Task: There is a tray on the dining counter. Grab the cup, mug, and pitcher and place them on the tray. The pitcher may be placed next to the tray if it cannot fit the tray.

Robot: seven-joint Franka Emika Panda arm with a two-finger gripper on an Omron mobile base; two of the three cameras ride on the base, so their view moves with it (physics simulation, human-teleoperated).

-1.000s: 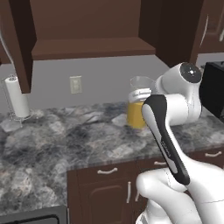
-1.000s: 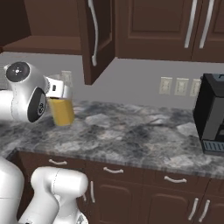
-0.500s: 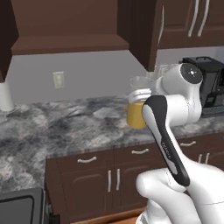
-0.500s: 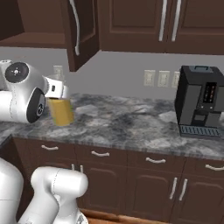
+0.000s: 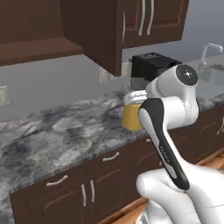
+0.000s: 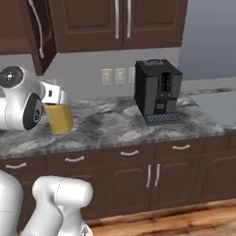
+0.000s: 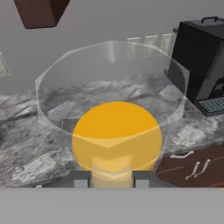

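From the hand view I have the pitcher (image 7: 114, 131) right in front of me, its clear wall rising wide toward the camera and the orange-yellow liquid sitting in its lower part. My fingers (image 7: 79, 179) are narrowed onto its upper part, one dark tip on each side, so I am holding the pitcher between them. In the left base view the pitcher (image 5: 132, 111) hangs off the hand beside the arm's white elbow, clear of the marbled tabletop (image 5: 57, 131) behind it, upright as far as I can judge. The right base view puts the pitcher (image 6: 59, 115) at the left, just beside the white hand, above the front part of the tabletop (image 6: 115, 122). A black coffee machine (image 6: 156, 90) stands on that tabletop well to the right of the pitcher; I see the same coffee machine (image 5: 151, 65) behind the arm in the left base view, and at the right edge of the hand view (image 7: 201, 61). Dark wood wall cabinets (image 6: 115, 23) hang above, and base cabinets (image 6: 138, 175) with light handles run below the tabletop. A row of pale wall outlets (image 6: 115, 75) sits on the grey wall left of the coffee machine. At the far right of the left base view I can make out a faucet (image 5: 210, 50).
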